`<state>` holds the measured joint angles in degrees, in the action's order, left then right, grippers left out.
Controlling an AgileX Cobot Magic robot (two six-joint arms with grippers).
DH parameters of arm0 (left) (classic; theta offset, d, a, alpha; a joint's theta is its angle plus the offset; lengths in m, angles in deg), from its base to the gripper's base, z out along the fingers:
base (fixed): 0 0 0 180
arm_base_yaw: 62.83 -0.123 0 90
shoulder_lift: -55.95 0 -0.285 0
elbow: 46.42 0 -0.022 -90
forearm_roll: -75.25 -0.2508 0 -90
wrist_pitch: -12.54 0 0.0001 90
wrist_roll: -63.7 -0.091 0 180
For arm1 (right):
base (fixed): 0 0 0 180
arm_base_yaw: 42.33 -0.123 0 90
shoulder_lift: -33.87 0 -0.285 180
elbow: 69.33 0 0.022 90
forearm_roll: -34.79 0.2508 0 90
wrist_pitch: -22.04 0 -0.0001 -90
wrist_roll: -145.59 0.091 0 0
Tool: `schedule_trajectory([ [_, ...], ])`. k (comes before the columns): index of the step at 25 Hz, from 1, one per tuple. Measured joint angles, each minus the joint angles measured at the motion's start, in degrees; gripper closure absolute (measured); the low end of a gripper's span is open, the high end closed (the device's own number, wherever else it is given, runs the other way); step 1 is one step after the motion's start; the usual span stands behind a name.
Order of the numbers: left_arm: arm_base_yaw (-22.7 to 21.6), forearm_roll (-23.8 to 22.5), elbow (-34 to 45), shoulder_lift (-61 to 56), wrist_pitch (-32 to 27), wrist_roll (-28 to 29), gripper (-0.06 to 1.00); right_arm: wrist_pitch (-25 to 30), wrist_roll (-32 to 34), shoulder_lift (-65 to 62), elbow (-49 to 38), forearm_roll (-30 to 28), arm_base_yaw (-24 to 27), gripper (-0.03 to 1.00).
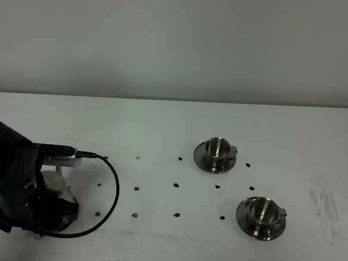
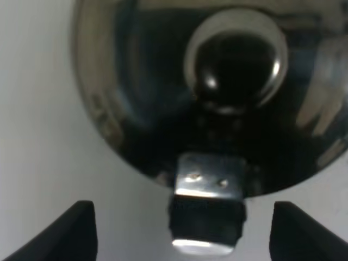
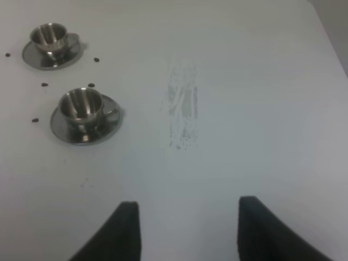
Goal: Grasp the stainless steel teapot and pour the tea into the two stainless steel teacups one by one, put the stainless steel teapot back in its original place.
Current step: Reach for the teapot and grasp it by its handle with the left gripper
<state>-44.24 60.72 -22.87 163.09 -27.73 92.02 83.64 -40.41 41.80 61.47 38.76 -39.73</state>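
Observation:
The stainless steel teapot (image 2: 163, 87) fills the left wrist view from above, with its domed lid and round knob (image 2: 235, 60). Its loop handle (image 2: 206, 212) lies between the two fingertips of my open left gripper (image 2: 182, 231), which do not touch it. In the high view my left arm (image 1: 15, 179) at the front left hides most of the teapot. Two stainless steel teacups stand on saucers to the right, one farther (image 1: 216, 148) and one nearer (image 1: 262, 212); both show in the right wrist view (image 3: 49, 36) (image 3: 80, 106). My right gripper (image 3: 187, 228) is open and empty above bare table. No tea shows.
Small black dots (image 1: 178, 184) mark the white table (image 1: 162, 124) in a grid between the arm and the cups. A grey scuffed patch (image 1: 324, 204) lies at the right. A black cable (image 1: 113, 192) loops beside my left arm.

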Motion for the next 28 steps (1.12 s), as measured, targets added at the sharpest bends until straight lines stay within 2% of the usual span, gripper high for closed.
schedule_trajectory([
  [7, 0.00, 0.76, -2.43, 0.82, 0.51, -2.36, 0.24, 0.00, 0.00, 0.00, 0.00, 0.00, 0.00, 0.54],
  [16, -1.74, 0.92, -2.47, 1.30, 0.19, -3.71, 0.24, 0.00, 0.00, 0.00, 0.00, 0.00, 0.00, 0.54],
  [28, -1.74, 1.91, -2.47, 3.46, 0.25, -4.59, 0.24, 0.00, 0.00, 0.00, 0.00, 0.00, 0.00, 0.54],
])
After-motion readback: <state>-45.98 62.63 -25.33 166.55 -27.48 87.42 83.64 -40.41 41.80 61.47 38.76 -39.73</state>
